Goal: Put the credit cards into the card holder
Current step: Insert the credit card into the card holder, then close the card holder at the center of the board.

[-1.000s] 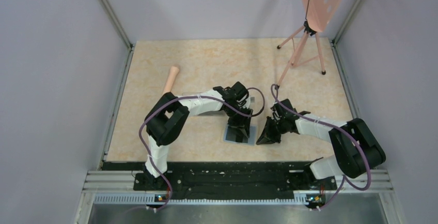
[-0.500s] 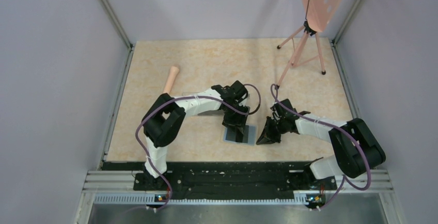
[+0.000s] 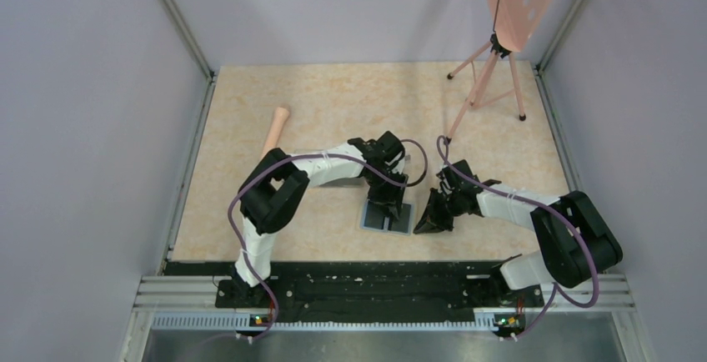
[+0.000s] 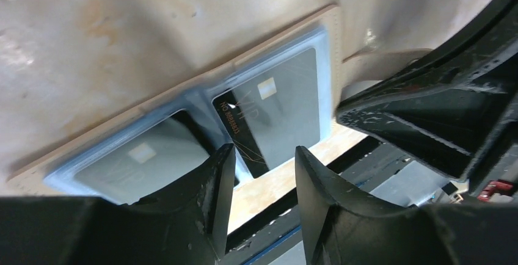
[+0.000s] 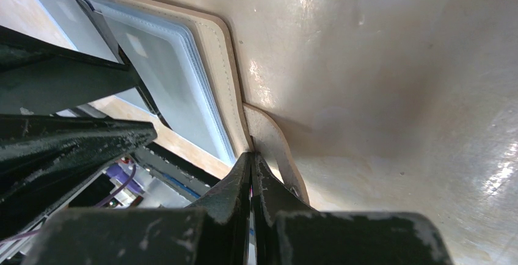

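Observation:
The card holder (image 3: pixel 402 220) lies open on the table, grey-blue inside up, tan rim (image 4: pixel 334 45) showing. One black credit card (image 4: pixel 281 112) with gold lettering sits in its right sleeve. A second card (image 4: pixel 146 161) sits in the left sleeve, partly hidden by my finger. My left gripper (image 3: pixel 390 203) hovers just over the holder's middle, open and empty (image 4: pixel 262 155). My right gripper (image 3: pixel 427 223) is shut with nothing between the jaws. Its tips (image 5: pixel 251 156) press where the holder's edge (image 5: pixel 214 51) meets the clasp tab (image 5: pixel 275 149).
A wooden bat-shaped stick (image 3: pixel 275 128) lies at the left back. A pink tripod stand (image 3: pixel 488 78) stands at the back right. A clear box (image 3: pixel 333 180) is mostly hidden under my left forearm. The black rail (image 3: pixel 358 274) runs along the near edge.
My left gripper shifted a little left, then back right, staying over the open holder. The right arm and the holder have not moved.

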You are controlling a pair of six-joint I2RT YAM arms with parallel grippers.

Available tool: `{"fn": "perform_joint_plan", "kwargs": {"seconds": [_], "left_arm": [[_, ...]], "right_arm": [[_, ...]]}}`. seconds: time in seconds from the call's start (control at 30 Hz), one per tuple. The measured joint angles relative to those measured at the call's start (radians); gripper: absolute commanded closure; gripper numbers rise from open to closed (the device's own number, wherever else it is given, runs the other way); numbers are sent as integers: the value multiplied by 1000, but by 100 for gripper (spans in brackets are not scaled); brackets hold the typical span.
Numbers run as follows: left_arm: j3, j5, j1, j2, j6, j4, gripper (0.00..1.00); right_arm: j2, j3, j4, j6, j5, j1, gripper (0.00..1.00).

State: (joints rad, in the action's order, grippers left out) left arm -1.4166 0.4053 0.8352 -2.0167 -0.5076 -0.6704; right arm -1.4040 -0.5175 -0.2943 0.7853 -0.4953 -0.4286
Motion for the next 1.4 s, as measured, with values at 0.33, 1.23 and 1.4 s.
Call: {"fn": "perform_joint_plan", "kwargs": {"seconds": [0.33, 1.23, 1.4], "left_arm": [[-5, 36, 16, -5, 1, 40, 51], [337, -130, -224, 312, 2, 93, 42], [249, -115, -275, 226, 17, 96, 43]], "right_arm": [[0, 0, -7, -8, -5, 0, 100], [-46, -224, -141, -112, 90, -133, 100], [-63, -224, -140, -111, 92, -139, 100]]}}
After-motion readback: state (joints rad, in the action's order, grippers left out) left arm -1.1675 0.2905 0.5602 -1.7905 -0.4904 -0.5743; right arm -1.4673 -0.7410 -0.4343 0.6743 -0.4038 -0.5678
